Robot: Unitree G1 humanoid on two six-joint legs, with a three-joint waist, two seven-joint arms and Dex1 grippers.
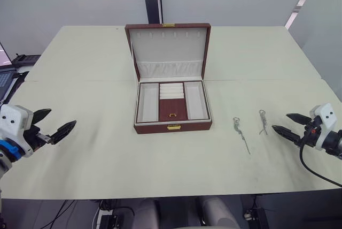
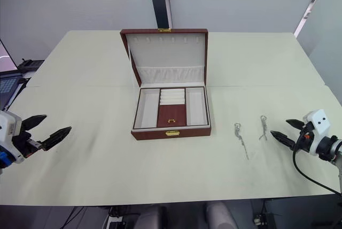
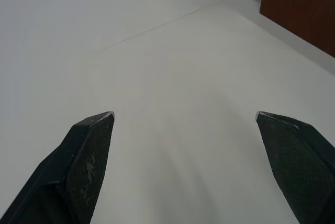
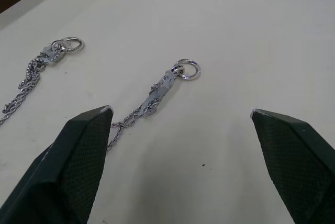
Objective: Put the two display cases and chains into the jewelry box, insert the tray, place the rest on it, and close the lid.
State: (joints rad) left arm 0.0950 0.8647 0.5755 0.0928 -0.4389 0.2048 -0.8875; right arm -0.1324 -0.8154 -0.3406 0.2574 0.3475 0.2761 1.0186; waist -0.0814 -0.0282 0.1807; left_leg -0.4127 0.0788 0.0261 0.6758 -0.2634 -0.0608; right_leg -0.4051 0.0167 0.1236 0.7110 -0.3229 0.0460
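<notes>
A dark red jewelry box [image 1: 172, 103] stands near the middle of a pale table [image 1: 96, 149], its lid [image 1: 169, 51] raised upright to show a cream lining. Inside, the base is split into cream compartments at either side, a ribbed ring section at the back centre and a dark red panel with a small gold pull in front of it; whether that panel is a tray or a small lid is hard to tell from the head camera.

Two silver chains lie on the table to the right of the box, side by side but apart. The first chain [image 1: 240, 132], nearer the box, is stretched out toward the table's front edge. The second chain [image 4: 157, 96] is bunched shorter, a ring at its far end.

The right gripper [image 1: 282, 124] sits low over the table just beside the second chain, its two black fingers [image 4: 78, 166] spread wide and holding nothing; in the wrist view the chain's tail runs close to one fingertip.

The left gripper [image 1: 53, 123] hovers over bare table well to the left of the box, fingers [image 3: 84, 161] likewise wide apart and empty, with a corner of the box visible beyond them.
</notes>
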